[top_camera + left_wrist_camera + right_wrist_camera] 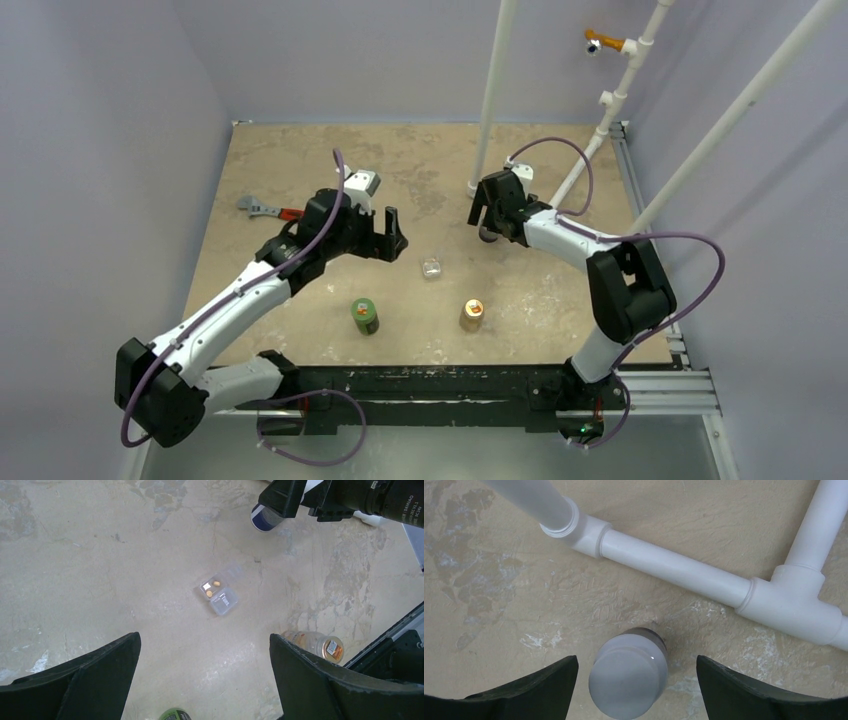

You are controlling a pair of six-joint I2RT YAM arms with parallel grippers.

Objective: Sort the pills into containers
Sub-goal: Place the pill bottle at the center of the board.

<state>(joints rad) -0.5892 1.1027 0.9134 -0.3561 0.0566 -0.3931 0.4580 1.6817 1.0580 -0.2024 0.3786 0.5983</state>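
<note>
Left claw (204, 642) hangs wide open and empty above the clear case (220, 594) on the surface (100, 555), where two tan pills (216, 584) seem to lie in one compartment (too small to be sure). Right claw (636, 660) straddles the white-capped bottle (629, 687), fingers clear of it. Sorting looks barely begun.

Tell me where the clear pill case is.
Top view: the clear case sits near the centre, just beyond the gap between the green bottle and the orange bottle.
</note>
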